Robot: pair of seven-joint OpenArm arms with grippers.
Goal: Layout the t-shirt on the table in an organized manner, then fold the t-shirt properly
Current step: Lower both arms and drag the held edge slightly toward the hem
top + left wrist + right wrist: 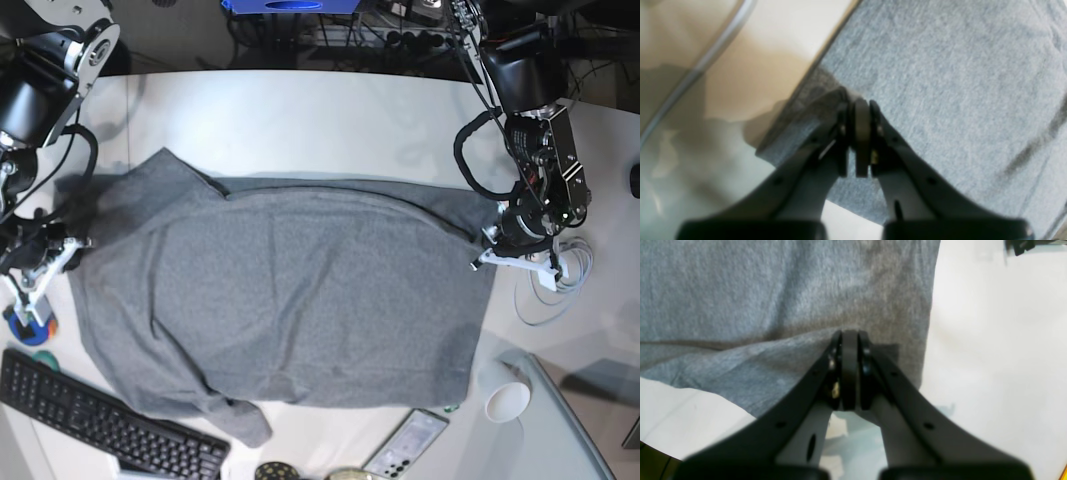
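Note:
The heather-grey t-shirt lies spread across the white table, mostly flat, with a sleeve bunched at the front left. My left gripper is at the shirt's right edge. In the left wrist view its jaws are closed on the edge of the grey cloth, which lifts slightly there. My right gripper is at the shirt's left edge. In the right wrist view it is closed on a raised crease of the cloth, next to bare table.
A black keyboard lies at the front left. A phone and a white cup sit at the front right, beside a glass panel. A coiled cable lies right of the left gripper.

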